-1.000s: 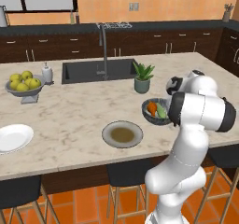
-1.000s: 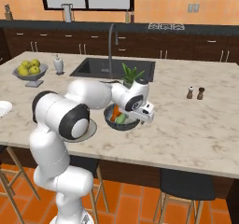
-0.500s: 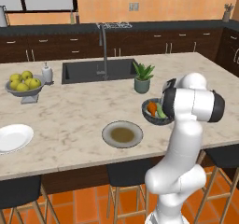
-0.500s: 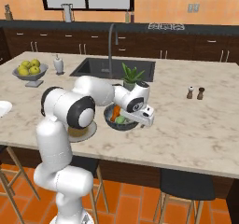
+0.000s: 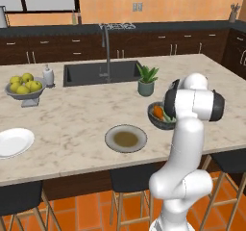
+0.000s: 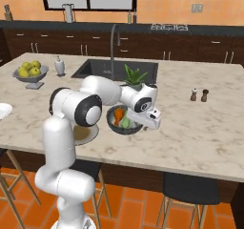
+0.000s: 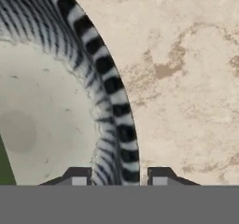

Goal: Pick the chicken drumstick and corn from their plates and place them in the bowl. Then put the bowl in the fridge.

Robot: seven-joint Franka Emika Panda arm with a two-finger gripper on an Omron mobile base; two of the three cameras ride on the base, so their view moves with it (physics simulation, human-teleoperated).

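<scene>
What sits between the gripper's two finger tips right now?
In the hand view, the bowl's striped rim runs between the gripper tips; one tip is inside the bowl, one over the counter.

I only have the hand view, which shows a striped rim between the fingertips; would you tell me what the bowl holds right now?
Observer: The bowl holds the drumstick and the corn, seen from the right base view.
Operator: Thank you. Are both plates bare?
Observer: Yes, the white plate and the grey-rimmed plate carry nothing.
Operator: Where does the bowl sit?
Observer: On the counter, just in front of the potted plant.
</scene>
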